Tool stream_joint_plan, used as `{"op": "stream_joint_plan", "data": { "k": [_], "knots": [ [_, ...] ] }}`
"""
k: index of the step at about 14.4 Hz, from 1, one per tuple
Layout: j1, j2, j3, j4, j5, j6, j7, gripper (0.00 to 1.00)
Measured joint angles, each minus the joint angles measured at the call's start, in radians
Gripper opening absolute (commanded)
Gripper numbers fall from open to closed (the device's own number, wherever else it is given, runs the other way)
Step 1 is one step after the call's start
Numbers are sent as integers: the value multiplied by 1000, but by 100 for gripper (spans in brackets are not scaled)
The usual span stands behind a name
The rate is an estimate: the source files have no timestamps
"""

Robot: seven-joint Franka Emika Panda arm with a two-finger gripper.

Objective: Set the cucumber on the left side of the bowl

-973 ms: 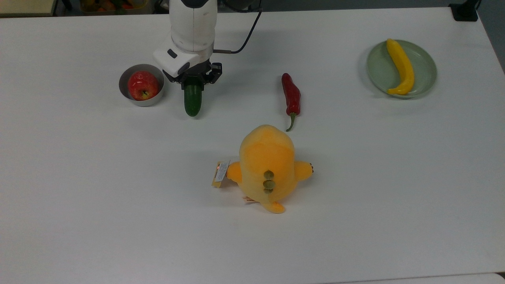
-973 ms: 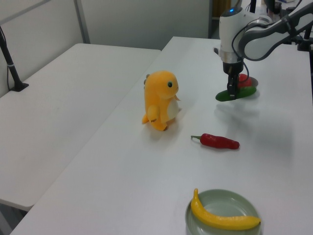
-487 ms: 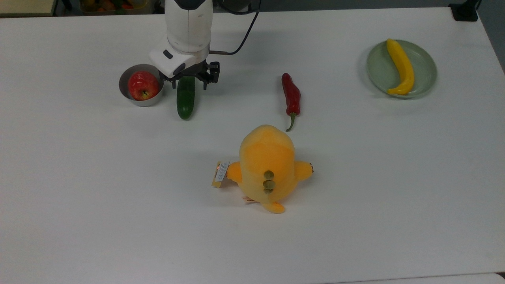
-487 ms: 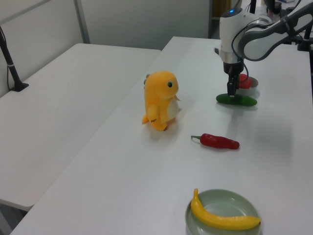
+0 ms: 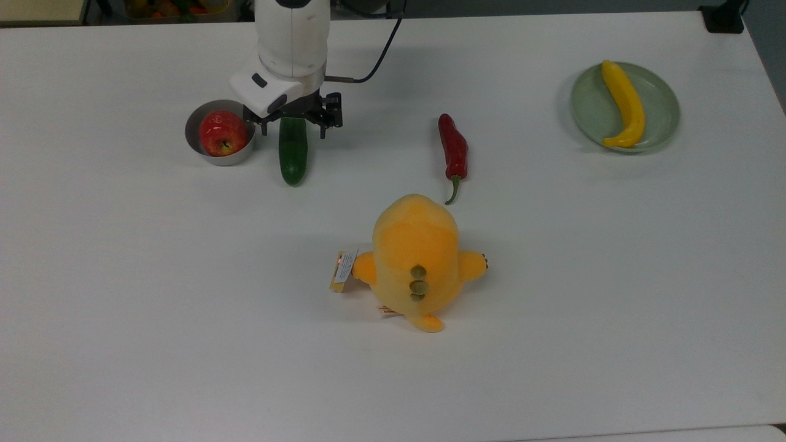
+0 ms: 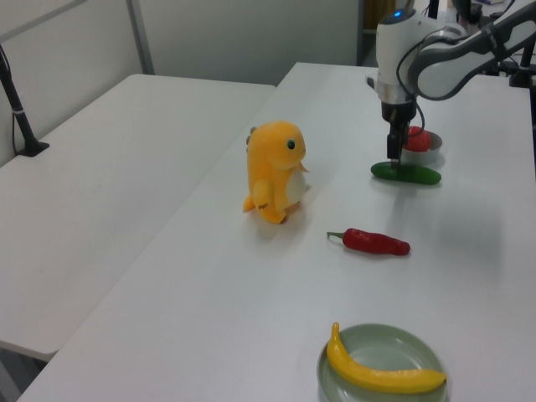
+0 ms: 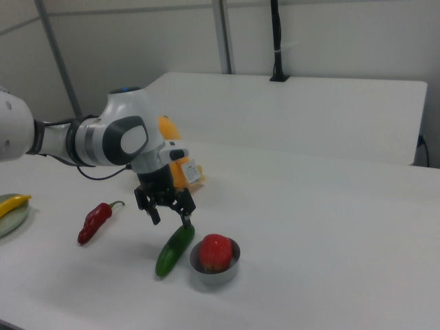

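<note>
The dark green cucumber (image 5: 293,155) lies flat on the white table, just off the top view's right of the small grey bowl (image 5: 228,160), which holds a red apple (image 5: 220,132). In the right view the cucumber (image 7: 174,250) lies at the right view's left of the bowl (image 7: 214,276), almost touching it. My gripper (image 5: 293,124) hangs over the cucumber's far end, open, a finger on each side and clear of it. The left view has the gripper (image 6: 392,156) just above the cucumber (image 6: 407,174), with the bowl (image 6: 422,157) behind.
A red chili (image 5: 453,151) lies at the top view's right of the cucumber. An orange plush toy (image 5: 417,258) stands nearer the front. A pale green plate (image 5: 662,110) with a yellow curved fruit (image 5: 625,103) sits at the far right.
One second ago the gripper held the cucumber tilted above the table. The cucumber now lies flat beside the bowl, and the gripper has opened, let go and risen a little.
</note>
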Motion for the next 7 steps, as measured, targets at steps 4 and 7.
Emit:
{"op": "stream_joint_plan", "data": {
  "k": [4,7],
  "knots": [
    [4,-71,2,52,125,-2,57,100],
    [19,-151,4,113,170,-74,102,100]
  ]
}}
